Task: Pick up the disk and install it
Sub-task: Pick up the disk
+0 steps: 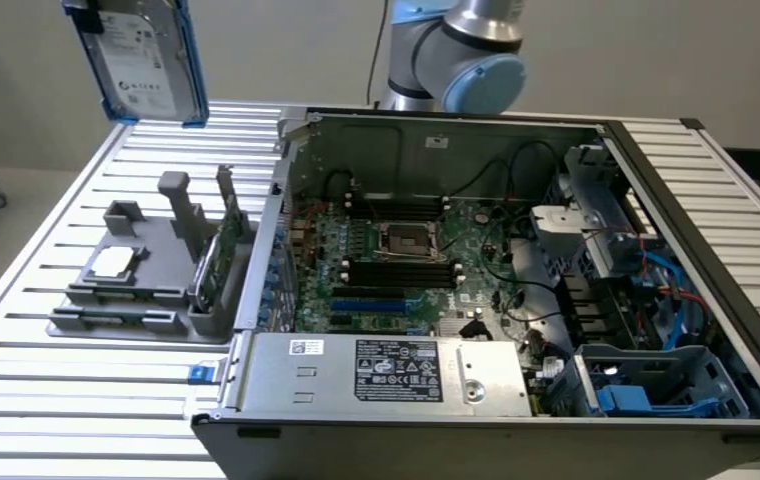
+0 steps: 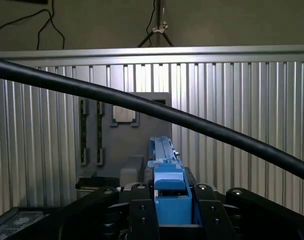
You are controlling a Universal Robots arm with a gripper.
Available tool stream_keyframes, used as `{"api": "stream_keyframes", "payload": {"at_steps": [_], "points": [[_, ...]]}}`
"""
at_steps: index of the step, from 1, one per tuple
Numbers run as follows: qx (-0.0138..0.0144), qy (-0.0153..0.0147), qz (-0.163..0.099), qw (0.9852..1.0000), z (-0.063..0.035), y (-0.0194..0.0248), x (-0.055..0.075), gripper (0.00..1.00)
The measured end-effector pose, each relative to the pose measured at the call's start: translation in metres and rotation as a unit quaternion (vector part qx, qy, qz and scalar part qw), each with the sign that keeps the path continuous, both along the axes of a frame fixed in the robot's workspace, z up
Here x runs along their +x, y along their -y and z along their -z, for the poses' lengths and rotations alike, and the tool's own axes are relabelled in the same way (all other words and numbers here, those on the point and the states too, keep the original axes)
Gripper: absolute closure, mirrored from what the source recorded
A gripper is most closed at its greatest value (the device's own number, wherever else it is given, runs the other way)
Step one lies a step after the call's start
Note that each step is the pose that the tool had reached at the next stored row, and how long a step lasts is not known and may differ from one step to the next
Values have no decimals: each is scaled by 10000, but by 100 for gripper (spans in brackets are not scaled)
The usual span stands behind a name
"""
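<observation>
The disk (image 1: 144, 55), clamped by its blue frame in the hand (image 2: 168, 202), is held high above the table (image 1: 20, 385) — long axis near upright. A grey holder (image 1: 127, 300) carries a chip (image 1: 111, 262) and a green card (image 1: 227, 255); an open computer case (image 1: 460, 140) lies beside.

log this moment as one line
gripper: shut on disk | disk: held upright in air over grey fixture | pc case: open, disk not installed

The disk (image 1: 143, 58) is a silver-grey metal drive with a white label (that face is turned toward the exterior view), edged by a blue carrier frame. It hangs nearly upright in the air at the exterior view's left, its blue edge clamped in the gripper (image 2: 169, 212).
</observation>
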State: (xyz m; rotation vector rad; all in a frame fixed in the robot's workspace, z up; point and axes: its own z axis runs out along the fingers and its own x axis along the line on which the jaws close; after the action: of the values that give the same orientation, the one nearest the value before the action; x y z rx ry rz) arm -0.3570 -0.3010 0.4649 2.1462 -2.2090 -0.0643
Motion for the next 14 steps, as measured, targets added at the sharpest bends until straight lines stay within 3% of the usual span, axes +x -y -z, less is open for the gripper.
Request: {"api": "stream_keyframes", "payload": {"at_steps": [9,14], "points": [[0,-23,-11,10000,-395,62,347,67],[1,-31,-11,10000,-505,131,570,67]]}}
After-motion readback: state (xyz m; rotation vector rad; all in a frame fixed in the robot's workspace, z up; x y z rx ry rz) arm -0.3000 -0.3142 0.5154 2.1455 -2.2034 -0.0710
